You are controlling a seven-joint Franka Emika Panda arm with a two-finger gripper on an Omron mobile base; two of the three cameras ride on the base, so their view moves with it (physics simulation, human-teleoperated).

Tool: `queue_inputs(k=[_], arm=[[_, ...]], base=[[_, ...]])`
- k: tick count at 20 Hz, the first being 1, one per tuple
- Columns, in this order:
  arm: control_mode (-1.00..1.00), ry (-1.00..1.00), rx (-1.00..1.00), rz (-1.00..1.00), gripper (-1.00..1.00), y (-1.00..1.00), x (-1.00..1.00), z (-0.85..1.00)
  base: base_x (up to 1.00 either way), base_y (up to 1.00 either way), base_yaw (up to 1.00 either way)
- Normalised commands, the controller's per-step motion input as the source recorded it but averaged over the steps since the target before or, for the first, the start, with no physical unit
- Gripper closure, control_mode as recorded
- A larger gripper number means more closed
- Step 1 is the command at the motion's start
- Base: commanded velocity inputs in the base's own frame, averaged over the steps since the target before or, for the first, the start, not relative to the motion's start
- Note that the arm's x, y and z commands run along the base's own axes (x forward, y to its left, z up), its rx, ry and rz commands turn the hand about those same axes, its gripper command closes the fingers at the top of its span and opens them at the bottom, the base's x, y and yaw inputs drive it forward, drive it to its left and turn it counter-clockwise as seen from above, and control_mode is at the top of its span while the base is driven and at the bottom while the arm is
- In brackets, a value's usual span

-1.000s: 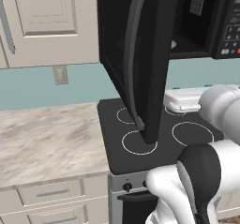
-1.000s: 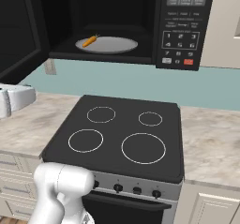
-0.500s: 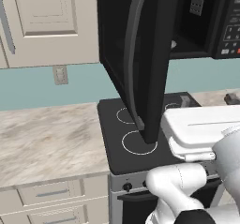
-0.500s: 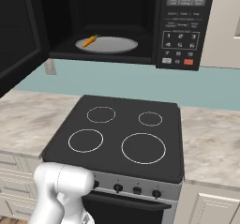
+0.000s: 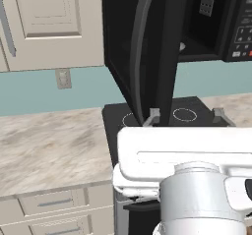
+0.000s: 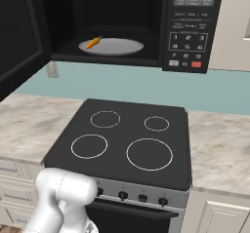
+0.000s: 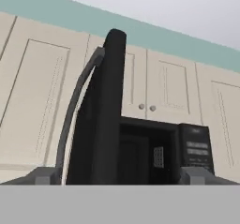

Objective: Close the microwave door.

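The microwave door [image 5: 147, 47] stands wide open; the gripper [image 5: 184, 115] has its fingers spread, apparently just below the door.

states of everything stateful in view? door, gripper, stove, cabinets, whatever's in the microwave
microwave door: wide open, swung out.
gripper: open, fingers either side of the door's edge, not touching.
carrot: lying on plate inside microwave.
stove: burners dark.
upper cabinets: shut.
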Motion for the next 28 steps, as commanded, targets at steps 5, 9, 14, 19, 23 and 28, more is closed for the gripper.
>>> queue_inputs(k=[5, 9, 14, 19, 23, 28], arm=[[-1.00, 0.00, -0.15, -0.28, -1.00, 0.98, 0.44, -0.13], [-1.00, 0.00, -0.12, -0.25, -1.00, 0.95, 0.44, -0.22], [-1.00, 0.00, -0.12, -0.26, -1.00, 0.65, 0.72, -0.30], [-1.00, 0.00, -0.09, -0.27, -1.00, 0.24, 0.68, -0.04], [-1.00, 0.00, -0.01, -0.17, -1.00, -0.13, 0.12, 0.09], [-1.00, 0.01, 0.00, -0.04, -1.00, -0.52, 0.00, 0.04]], base=[[0.00, 0.00, 0.00], [0.00, 0.00, 0.00], [0.00, 0.00, 0.00], [0.00, 0.00, 0.00], [0.00, 0.00, 0.00], [0.00, 0.00, 0.00]])
